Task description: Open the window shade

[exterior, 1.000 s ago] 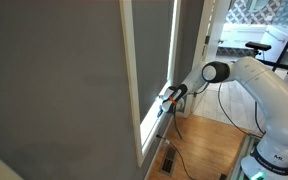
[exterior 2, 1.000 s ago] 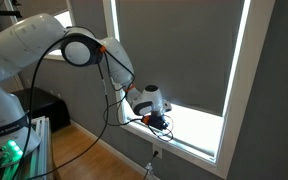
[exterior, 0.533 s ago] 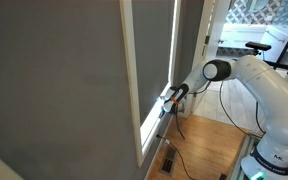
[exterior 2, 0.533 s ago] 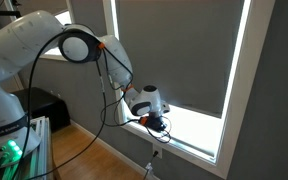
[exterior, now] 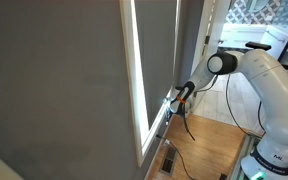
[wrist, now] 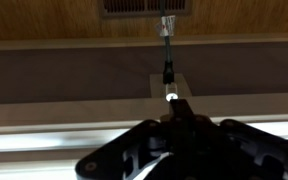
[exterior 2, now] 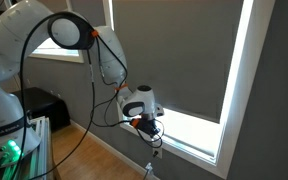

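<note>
Although the window shade (exterior 2: 174,50) is the thing to be raised, it hangs well down in both exterior views, covering most of the pane inside the white window frame (exterior 2: 232,165). Only a low strip of bright glass (exterior 2: 199,122) shows between its straight bottom edge and the sill. Judged from that, the opening is barely begun, with nearly the whole height left to clear.

The gripper (exterior 2: 147,122) sits at the lower corner of the window, just beside the frame and about level with the shade's bottom edge; an exterior view from the side places it (exterior: 179,98) close against the sill. The wrist view looks down past the gripper (wrist: 174,105). Its fingers are pressed fully together, and a thin cord (wrist: 167,65) runs from a wall outlet beyond their tips towards a floor vent (wrist: 144,6). The cord is plugged into the outlet, not pinched between them, and whether it belongs to the shade cannot be told.
</note>
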Motion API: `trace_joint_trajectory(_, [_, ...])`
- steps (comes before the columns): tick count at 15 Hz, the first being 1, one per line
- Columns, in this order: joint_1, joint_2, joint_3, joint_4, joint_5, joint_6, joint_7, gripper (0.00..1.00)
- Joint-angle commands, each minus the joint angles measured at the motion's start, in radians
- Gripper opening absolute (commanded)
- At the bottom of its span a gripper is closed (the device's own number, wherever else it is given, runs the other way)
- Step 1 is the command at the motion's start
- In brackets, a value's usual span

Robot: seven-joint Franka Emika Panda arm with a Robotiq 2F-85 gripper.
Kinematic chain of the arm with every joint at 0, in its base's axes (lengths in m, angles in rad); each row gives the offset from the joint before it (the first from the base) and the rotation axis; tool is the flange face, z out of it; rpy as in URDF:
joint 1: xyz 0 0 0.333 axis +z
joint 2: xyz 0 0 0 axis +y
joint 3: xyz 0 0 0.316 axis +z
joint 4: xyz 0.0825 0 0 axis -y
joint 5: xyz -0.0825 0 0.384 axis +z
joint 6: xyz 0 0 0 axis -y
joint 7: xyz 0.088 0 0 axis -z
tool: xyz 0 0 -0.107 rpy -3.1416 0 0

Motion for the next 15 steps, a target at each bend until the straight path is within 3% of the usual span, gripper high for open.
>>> trace_joint_trajectory(1, [-0.027,-0.042,-0.007,-0.096,-0.030,-0.003,0.000,0.00])
trace_joint_trajectory(6, [-0.034,0.031,-0.031,-0.047,-0.032,0.032,-0.006,0.00])
trace_joint_trajectory(12, [-0.006,0.206,-0.081,0.067,-0.010,0.026,0.058,0.00])
trace_joint_trajectory(15, [-0.030,0.290,-0.060,0.117,-0.004,0.039,0.074,0.00])
